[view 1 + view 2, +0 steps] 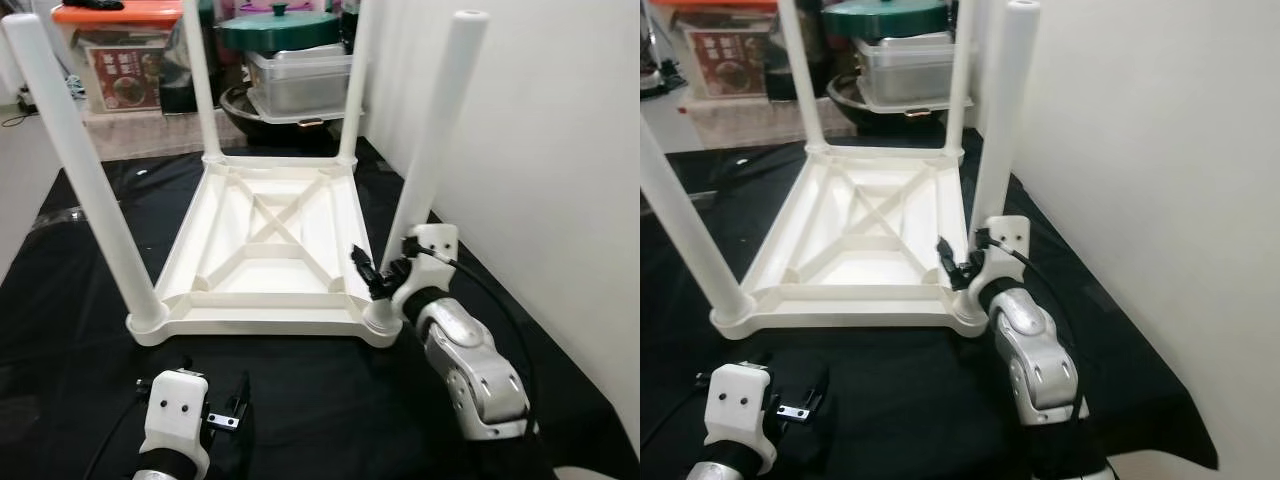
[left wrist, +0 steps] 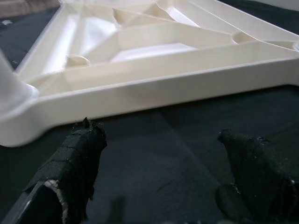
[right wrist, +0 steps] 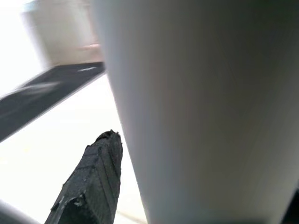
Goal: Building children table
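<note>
A white plastic children's table lies upside down on black cloth, its four legs standing up. My right gripper is at the base of the near right leg. That leg stands between the gripper's fingers, and a black finger shows just beside it with a thin gap, so the gripper looks open. My left gripper hovers low over the cloth, open and holding nothing, a short way in front of the table's near rim.
A white wall runs close along the right. Behind the table stand stacked pots and lidded containers and an orange-lidded box. The black cloth covers the worktop around the table.
</note>
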`<state>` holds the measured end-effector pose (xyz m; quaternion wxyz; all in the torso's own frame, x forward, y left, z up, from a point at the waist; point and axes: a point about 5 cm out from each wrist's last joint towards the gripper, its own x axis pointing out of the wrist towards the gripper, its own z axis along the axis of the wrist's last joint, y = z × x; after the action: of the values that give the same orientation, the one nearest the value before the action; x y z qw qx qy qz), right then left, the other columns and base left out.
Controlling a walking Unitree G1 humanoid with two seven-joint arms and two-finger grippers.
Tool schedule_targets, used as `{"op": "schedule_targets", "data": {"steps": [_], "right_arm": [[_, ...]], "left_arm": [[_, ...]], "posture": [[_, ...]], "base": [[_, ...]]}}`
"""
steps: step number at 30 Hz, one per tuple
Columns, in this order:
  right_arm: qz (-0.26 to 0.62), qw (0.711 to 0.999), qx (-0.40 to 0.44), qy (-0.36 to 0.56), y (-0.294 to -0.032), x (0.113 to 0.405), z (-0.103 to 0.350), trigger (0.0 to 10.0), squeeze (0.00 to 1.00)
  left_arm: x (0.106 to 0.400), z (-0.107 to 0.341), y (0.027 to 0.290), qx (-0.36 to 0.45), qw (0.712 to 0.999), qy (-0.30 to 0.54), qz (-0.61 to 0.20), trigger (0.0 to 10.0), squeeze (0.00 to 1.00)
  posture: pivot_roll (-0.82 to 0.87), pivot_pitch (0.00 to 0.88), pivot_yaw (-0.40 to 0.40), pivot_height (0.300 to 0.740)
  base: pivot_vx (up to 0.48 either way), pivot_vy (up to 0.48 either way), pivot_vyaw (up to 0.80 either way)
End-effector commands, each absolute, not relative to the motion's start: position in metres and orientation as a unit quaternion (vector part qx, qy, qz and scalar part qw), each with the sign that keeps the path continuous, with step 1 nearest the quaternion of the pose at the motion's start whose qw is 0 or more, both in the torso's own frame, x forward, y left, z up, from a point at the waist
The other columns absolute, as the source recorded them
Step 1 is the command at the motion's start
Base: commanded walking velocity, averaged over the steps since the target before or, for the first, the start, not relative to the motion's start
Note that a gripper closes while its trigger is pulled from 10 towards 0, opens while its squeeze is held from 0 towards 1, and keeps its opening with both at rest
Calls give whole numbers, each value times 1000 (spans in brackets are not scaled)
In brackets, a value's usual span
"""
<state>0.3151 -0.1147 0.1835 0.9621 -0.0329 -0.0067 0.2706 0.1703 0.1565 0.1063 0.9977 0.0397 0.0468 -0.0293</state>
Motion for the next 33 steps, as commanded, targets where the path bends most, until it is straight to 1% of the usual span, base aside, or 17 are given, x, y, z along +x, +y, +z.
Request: {"op": "schedule_targets", "data": {"steps": [1, 3, 5, 9, 10, 11, 12, 13, 14, 15, 17, 18, 19, 22, 27, 28, 33], "right_arm": [[412, 910, -33, -25, -98, 309, 187, 10000, 0], [520, 853, -38, 0, -98, 304, 176, 10000, 0], [547, 836, -35, 16, -99, 304, 171, 10000, 0], [559, 824, -74, 52, -90, 319, 153, 10000, 0], [523, 848, -66, 54, -83, 331, 151, 8353, 0], [523, 848, -66, 54, -83, 331, 151, 8353, 0], [477, 875, -55, 63, -78, 341, 150, 2235, 0], [371, 924, -57, 71, -79, 356, 147, 0, 0], [371, 924, -57, 71, -79, 356, 147, 0, 0], [237, 966, -60, 88, -88, 369, 144, 0, 0], [237, 966, -60, 88, -88, 369, 144, 0, 0], [61, 992, -28, 108, -116, 375, 138, 0, 0], [-60, 990, -11, 130, -138, 368, 127, 0, 0], [-118, 983, -5, 139, -151, 354, 117, 0, 0], [-103, 987, -13, 123, -150, 324, 115, 0, 0], [-43, 992, -15, 115, -143, 319, 124, 10000, 0], [57, 996, -14, 64, -138, 324, 145, 10000, 0]], "left_arm": [[173, 101, 159, 48, 997, 59, -24, 10000, 0], [178, 103, 158, 52, 997, 55, -33, 10000, 0], [179, 105, 157, 53, 996, 54, -37, 10000, 0], [183, 109, 154, 57, 996, 49, -50, 10000, 0], [184, 109, 154, 59, 996, 48, -53, 10000, 0], [184, 109, 154, 59, 996, 48, -53, 10000, 0], [185, 109, 153, 60, 996, 48, -54, 10000, 0], [187, 109, 151, 60, 996, 46, -55, 10000, 0], [187, 109, 151, 60, 996, 46, -55, 10000, 0], [187, 110, 150, 60, 996, 45, -57, 10000, 0], [187, 110, 150, 60, 996, 45, -57, 10000, 0], [187, 111, 149, 58, 996, 42, -57, 10000, 0], [187, 112, 149, 57, 996, 40, -56, 10000, 0], [187, 112, 151, 57, 996, 39, -52, 10000, 0], [188, 112, 153, 58, 996, 40, -51, 10000, 0], [189, 113, 153, 57, 996, 39, -52, 10000, 0], [193, 112, 151, 56, 996, 38, -60, 10000, 0]], "posture": [[166, 0, -77, 740], [170, 0, -75, 740], [170, 0, -75, 740], [171, 0, -73, 740], [171, 0, -73, 740], [171, 0, -73, 740], [170, 0, -72, 740], [169, 0, -71, 740], [169, 0, -71, 740], [169, 0, -71, 740], [169, 0, -71, 740], [174, 0, -79, 740], [178, 0, -81, 740], [172, 0, -75, 740], [165, 0, -67, 740], [146, 0, -54, 740], [136, 0, -51, 740]], "base": [[0, 0, 0], [0, 0, 0], [0, 0, 0], [0, 0, 0], [0, 0, 0], [0, 0, 0], [0, 0, 0], [0, 0, 0], [0, 0, 0], [0, 0, 0], [0, 0, 0], [0, 0, 0], [0, 0, 0], [0, 0, 0], [0, 0, 0], [0, 0, 0], [0, 0, 0]]}}
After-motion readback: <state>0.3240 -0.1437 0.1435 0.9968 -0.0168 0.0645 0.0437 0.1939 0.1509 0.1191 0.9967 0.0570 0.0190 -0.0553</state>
